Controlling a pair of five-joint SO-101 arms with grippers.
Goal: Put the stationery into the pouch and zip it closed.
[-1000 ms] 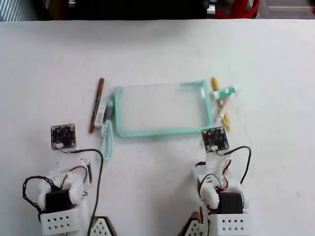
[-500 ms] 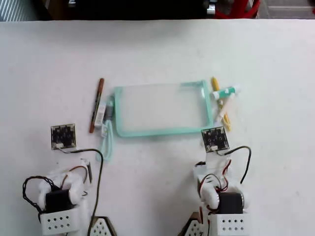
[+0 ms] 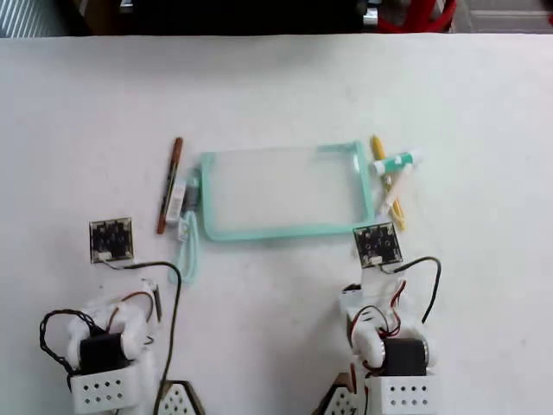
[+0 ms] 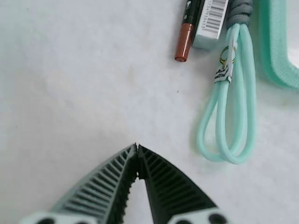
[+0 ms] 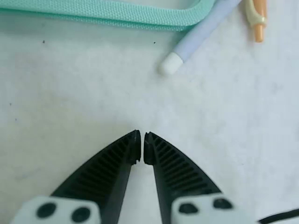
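A clear pouch point(image 3: 281, 192) with mint-green trim lies flat mid-table, its mint strap loop point(image 3: 188, 246) trailing off its left end. Left of it are a brown pen point(image 3: 169, 184) and a small white barcoded piece point(image 3: 176, 204). At its right end lie a yellow pen point(image 3: 380, 151), a green-and-white marker point(image 3: 393, 162) and a pale pen point(image 3: 393, 197). My left gripper point(image 4: 137, 151) is shut and empty over bare table, short of the brown pen's tip point(image 4: 186, 35) and the strap loop point(image 4: 233, 107). My right gripper point(image 5: 141, 142) is shut and empty, just short of the pouch edge point(image 5: 107, 14) and the pale pen point(image 5: 196, 42).
Both arm bases sit at the table's near edge, the left arm point(image 3: 104, 354) and the right arm point(image 3: 389, 354), with cables looping beside them. The white table point(image 3: 276, 86) stretches open behind the pouch and to both sides.
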